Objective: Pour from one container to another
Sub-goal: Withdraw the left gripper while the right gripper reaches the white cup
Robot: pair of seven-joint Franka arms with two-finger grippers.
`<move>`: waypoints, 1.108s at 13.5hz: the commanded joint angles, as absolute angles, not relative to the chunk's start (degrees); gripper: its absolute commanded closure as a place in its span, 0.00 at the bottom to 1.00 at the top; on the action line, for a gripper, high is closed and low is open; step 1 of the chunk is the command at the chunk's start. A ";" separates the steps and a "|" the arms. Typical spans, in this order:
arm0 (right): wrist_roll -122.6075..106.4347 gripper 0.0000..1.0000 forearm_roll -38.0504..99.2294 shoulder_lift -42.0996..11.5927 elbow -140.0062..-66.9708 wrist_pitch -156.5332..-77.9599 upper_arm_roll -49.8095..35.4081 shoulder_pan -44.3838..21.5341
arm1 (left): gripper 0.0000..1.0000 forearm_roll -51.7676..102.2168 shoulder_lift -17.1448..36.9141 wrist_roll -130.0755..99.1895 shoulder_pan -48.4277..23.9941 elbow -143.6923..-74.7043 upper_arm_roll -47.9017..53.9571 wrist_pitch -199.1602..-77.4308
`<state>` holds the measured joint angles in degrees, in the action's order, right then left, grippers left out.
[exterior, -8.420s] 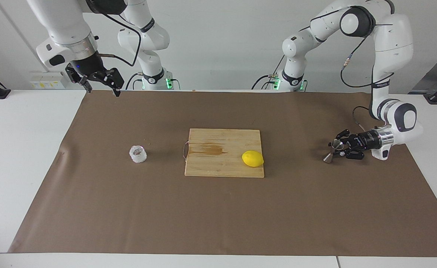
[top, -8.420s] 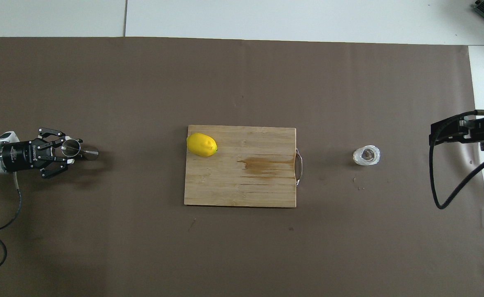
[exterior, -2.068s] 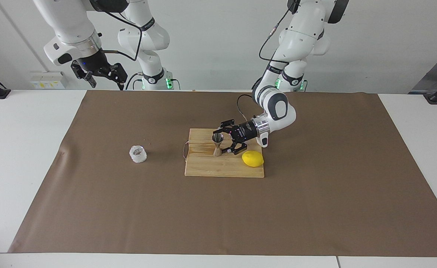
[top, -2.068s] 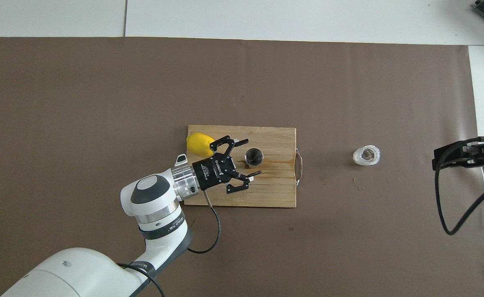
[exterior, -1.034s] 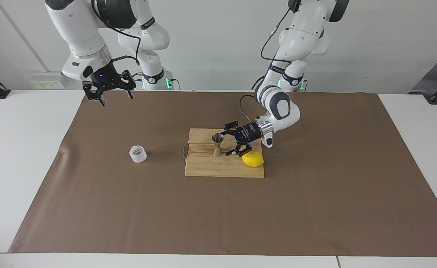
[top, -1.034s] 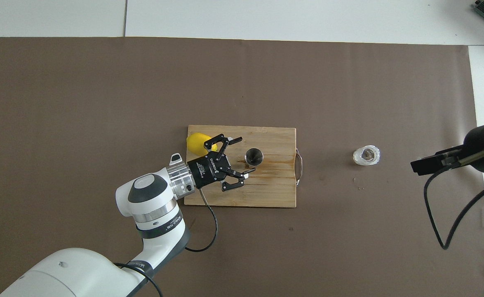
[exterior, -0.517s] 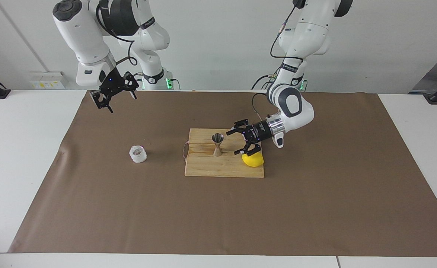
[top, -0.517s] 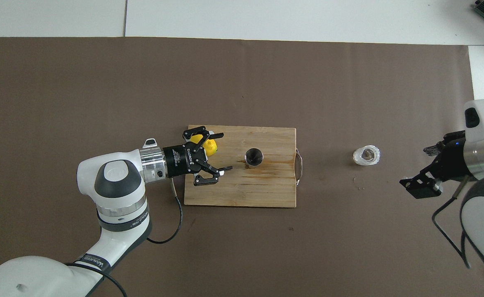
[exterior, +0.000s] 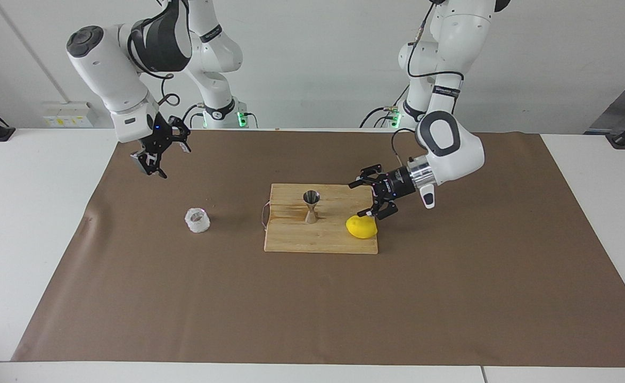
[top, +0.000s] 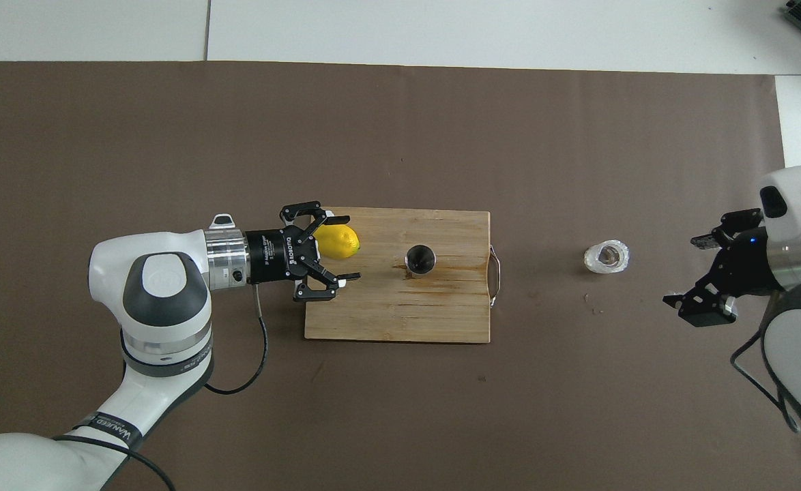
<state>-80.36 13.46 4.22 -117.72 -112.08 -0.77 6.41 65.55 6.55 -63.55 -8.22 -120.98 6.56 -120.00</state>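
Observation:
The steel hourglass jigger (exterior: 311, 206) stands upright on the wooden cutting board (exterior: 302, 240); from above it shows as a round rim (top: 420, 260). The small clear faceted cup (exterior: 197, 220) sits on the brown mat toward the right arm's end (top: 606, 256). My left gripper (exterior: 359, 200) is open and empty, over the board's edge beside the lemon (exterior: 361, 227) (top: 344, 247), apart from the jigger. My right gripper (exterior: 166, 159) (top: 683, 270) is open and empty, raised over the mat near the cup.
The yellow lemon (top: 338, 242) lies on the cutting board (top: 407, 314) at the corner toward the left arm. The board has a metal handle (top: 495, 267) on the side toward the cup. A brown mat (exterior: 312, 308) covers the table.
The left gripper let go of the jigger on the board and has drawn back toward its own end. The right gripper has come down.

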 commanded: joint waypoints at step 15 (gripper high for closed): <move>-116.62 0.00 27.94 -10.37 -120.84 -124.88 -0.88 12.22 | 0.00 18.46 8.53 -59.70 2.02 -91.32 6.77 -94.04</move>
<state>-113.32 25.46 -9.97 -118.54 -122.06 -0.62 12.16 20.40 7.09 -62.95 1.88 -93.55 6.50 -95.88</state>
